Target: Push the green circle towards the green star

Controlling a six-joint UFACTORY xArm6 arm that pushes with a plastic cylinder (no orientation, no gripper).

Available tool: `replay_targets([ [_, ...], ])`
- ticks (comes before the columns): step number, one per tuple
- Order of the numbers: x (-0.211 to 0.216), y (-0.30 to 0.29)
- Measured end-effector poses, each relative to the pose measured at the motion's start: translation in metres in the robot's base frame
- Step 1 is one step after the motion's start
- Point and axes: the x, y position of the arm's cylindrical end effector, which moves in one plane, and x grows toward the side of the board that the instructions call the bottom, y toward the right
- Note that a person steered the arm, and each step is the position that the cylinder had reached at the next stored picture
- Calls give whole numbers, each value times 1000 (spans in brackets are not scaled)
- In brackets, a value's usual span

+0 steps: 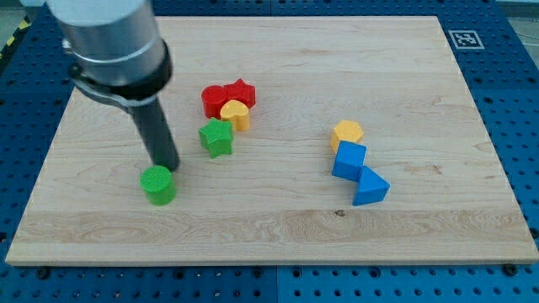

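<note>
Single camera view, looking down at a slant on a pale wooden board (pixel 278 227) that lies on a blue pegboard table (pixel 518 101).

Arm: a grey cylinder enters from the far left corner and narrows to a dark rod. The arm carries no pincer, so there is nothing to release or clench; it ends in the rod alone. The tip (pixel 168 167) is down at board level, just at the far edge of the green circle (pixel 157 184), touching it or very nearly so; the gap cannot be resolved.

Task blocks: the green circle sits in the near left part of the board, directly on the near side of the tip. The green star (pixel 216 137) lies to its right and farther away, near but clearly apart from it, with bare wood between the two. The tip stands left of the star.

Other blocks, far cluster: a red circle (pixel 214 99) and a red star (pixel 242 92) side by side, with a yellow block (pixel 237 114), rounded in outline, pressed against their near side. The green star is just beside the near edge of this yellow block.

Right cluster: a yellow hexagon (pixel 346 134), a blue cube (pixel 349 160) touching its near side, and a blue triangle (pixel 370 187) touching the cube's near right.

A black and white marker tag (pixel 461 38) sits at the board's far right corner.
</note>
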Motion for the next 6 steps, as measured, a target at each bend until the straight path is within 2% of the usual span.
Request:
replay_targets([
  [1,2,36],
  [2,21,42],
  [3,71,20],
  [4,75,-26],
  [6,42,-13],
])
